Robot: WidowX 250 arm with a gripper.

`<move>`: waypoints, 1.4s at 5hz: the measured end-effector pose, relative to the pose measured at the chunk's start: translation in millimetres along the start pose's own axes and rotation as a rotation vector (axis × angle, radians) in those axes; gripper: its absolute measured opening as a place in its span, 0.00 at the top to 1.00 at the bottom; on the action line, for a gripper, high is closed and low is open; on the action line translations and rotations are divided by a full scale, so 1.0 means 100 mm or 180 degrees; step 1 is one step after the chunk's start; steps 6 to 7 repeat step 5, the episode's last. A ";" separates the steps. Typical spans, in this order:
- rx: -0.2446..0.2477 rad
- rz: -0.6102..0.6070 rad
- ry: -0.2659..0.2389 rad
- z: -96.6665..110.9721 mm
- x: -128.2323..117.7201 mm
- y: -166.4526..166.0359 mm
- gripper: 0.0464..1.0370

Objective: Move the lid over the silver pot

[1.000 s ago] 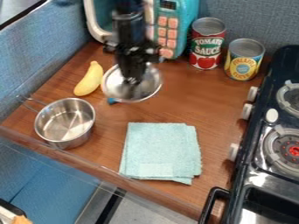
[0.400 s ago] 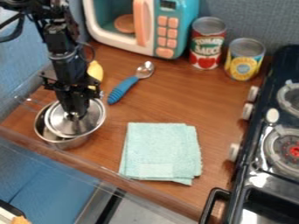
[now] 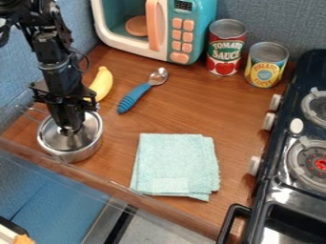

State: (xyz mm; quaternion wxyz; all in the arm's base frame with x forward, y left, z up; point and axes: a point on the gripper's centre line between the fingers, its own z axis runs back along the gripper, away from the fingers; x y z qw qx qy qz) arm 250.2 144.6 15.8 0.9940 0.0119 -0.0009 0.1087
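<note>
counter [image 3: 181,107]: bears the pot, below end effector, giving it firm footing | end effector [image 3: 68,128]: closed on the lid's top centre, likely to keep it level while seating | silver pot [image 3: 83,153]: upright, directly beneath end effector, opening up to receive the cover | lid [image 3: 81,137]: just under end effector, over the pot's mouth; release seems next

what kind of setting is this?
Looks like a toy kitchen set up on a brown wooden counter: a teal-and-white toy microwave with peach-coloured buttons, a black stove with round grey burners, and a small silver metal pot.
</note>
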 end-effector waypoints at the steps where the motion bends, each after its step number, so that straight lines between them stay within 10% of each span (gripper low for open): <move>1: 0.0025 0.0012 0.0017 0.00 -0.02 0.01 0.69; 3: 0.0132 -0.0214 -0.0228 0.32 0.05 -0.11 0.10; 4: 0.0193 -0.0529 -0.0448 0.61 0.10 -0.26 0.03; 7: 0.0170 -0.0713 -0.0463 0.67 0.12 -0.38 0.03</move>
